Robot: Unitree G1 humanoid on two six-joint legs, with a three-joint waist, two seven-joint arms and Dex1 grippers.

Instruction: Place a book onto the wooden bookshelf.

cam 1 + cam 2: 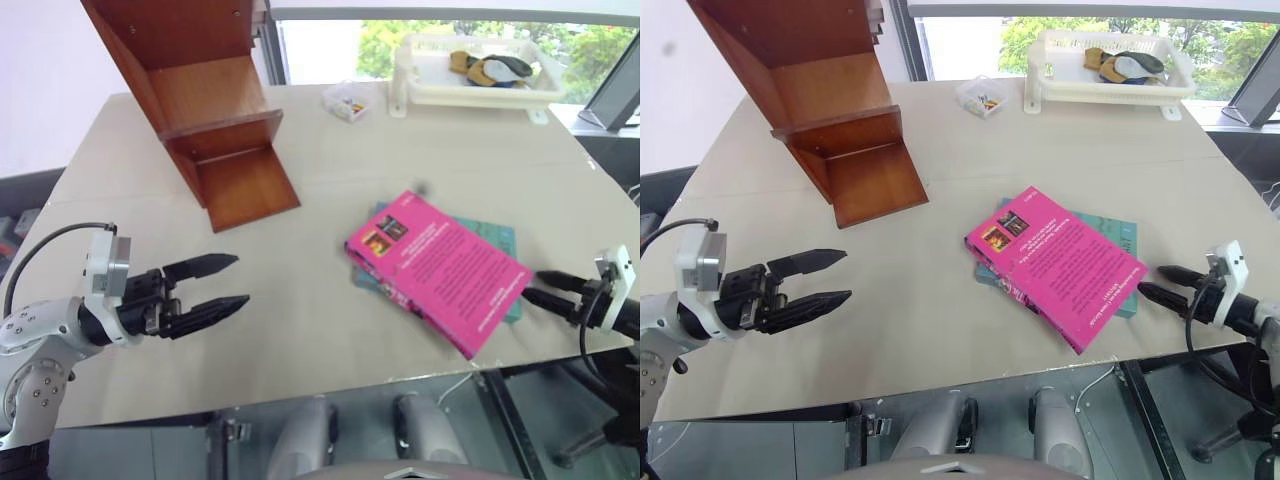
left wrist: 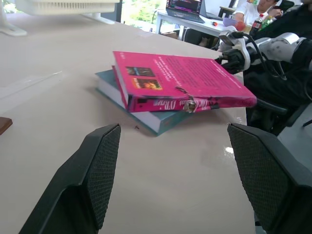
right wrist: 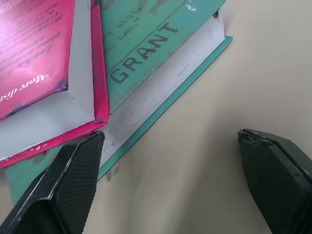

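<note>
The bright pink book (image 1: 438, 268) lies flat on a teal book (image 1: 503, 243) at the right of the table. The reddish-brown wooden bookshelf (image 1: 210, 110) stands at the far left. My left gripper (image 1: 230, 282) hovers open over the near left of the table, pointing toward the books, nothing between its fingers. My right gripper (image 1: 1158, 281) is open at the table's right edge, fingertips just short of the books' right side. The right wrist view shows the pink book (image 3: 34, 63) and teal book (image 3: 161, 63) edges close ahead. The left wrist view shows the pink book's (image 2: 185, 80) spine.
A white plastic rack (image 1: 475, 70) with small items stands at the far right of the table. A small clear box (image 1: 347, 101) lies near the far edge. The table's front edge (image 1: 330, 385) runs close under both grippers. A person sits at a desk beyond the table.
</note>
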